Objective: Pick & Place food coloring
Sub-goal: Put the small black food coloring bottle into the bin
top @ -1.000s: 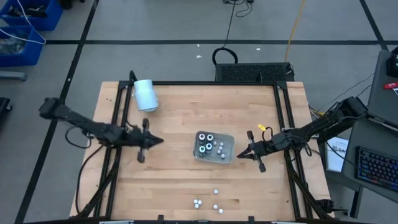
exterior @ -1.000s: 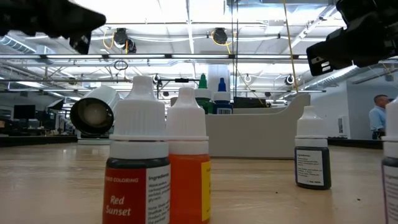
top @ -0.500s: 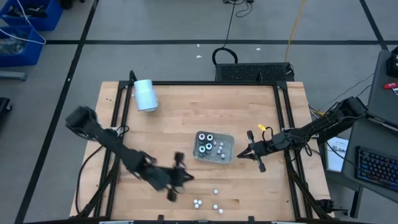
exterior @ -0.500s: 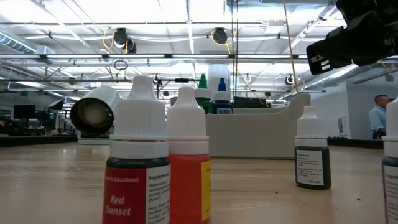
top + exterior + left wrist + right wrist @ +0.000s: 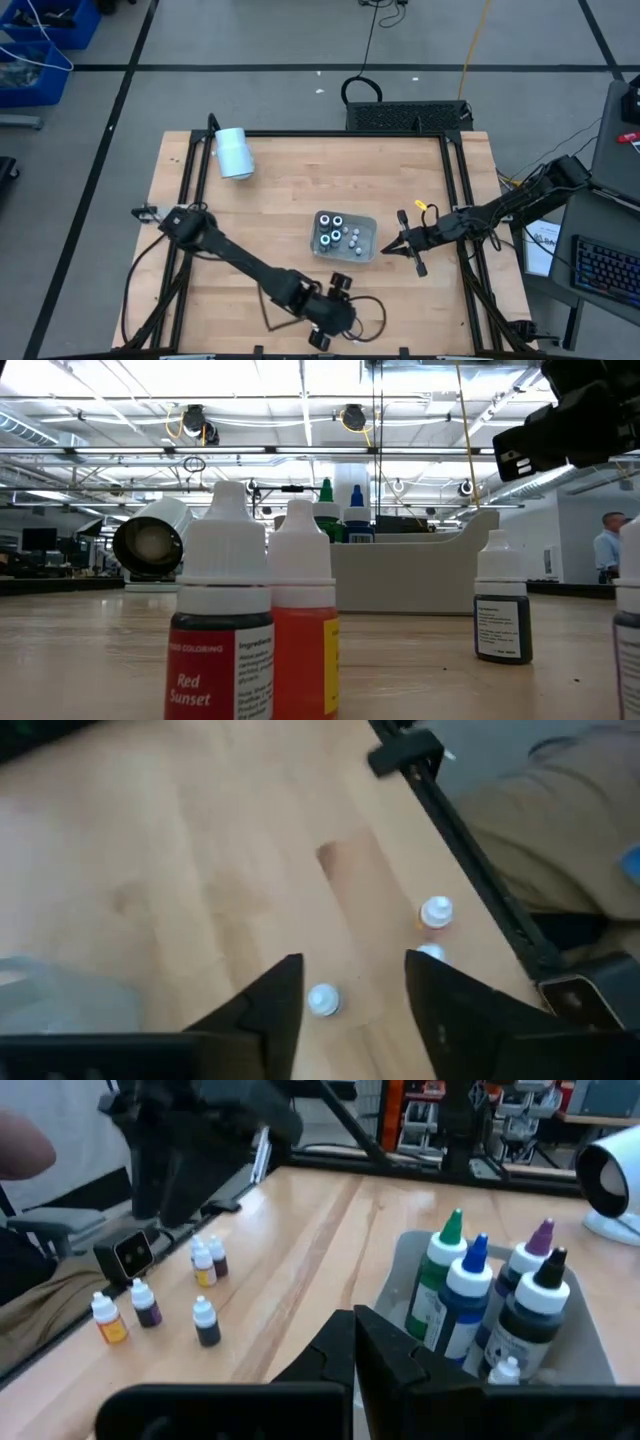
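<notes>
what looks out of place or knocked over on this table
The large white cylinder stands tilted on its base near the table's far left corner, its open end facing the low camera. Nothing spilled: loose food coloring bottles stand upright near the front edge, others upright in the grey tray.

The high camera looks straight down on the whole bench [image 5: 290,190]. The low one sits at bench level, close behind the small bottles [image 5: 225,610]. Each wrist camera looks past its own fingers; both see those bottles.
</notes>
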`<state>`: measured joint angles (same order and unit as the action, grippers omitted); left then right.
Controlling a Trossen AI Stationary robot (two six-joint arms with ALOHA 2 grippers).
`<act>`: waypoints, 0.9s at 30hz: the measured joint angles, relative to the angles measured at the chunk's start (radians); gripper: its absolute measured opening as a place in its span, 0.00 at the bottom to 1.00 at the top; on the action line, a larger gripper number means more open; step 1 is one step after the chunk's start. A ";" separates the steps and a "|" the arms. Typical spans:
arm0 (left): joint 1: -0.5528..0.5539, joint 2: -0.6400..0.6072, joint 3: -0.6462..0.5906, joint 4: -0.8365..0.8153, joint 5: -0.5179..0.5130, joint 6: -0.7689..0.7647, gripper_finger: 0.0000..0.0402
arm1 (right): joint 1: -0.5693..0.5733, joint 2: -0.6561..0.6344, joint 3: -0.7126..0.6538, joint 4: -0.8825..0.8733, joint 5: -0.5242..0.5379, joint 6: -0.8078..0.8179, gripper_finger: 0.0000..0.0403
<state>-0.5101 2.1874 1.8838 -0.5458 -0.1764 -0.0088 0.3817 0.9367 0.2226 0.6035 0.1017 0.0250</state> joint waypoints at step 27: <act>0.018 0.074 0.042 -0.028 0.018 0.026 0.57 | 0.006 0.003 -0.032 0.131 -0.104 -0.011 0.00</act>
<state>-0.4919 2.2617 1.9259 -0.5737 -0.1581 0.0174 0.3878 0.9401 0.1905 0.7345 -0.0021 0.0139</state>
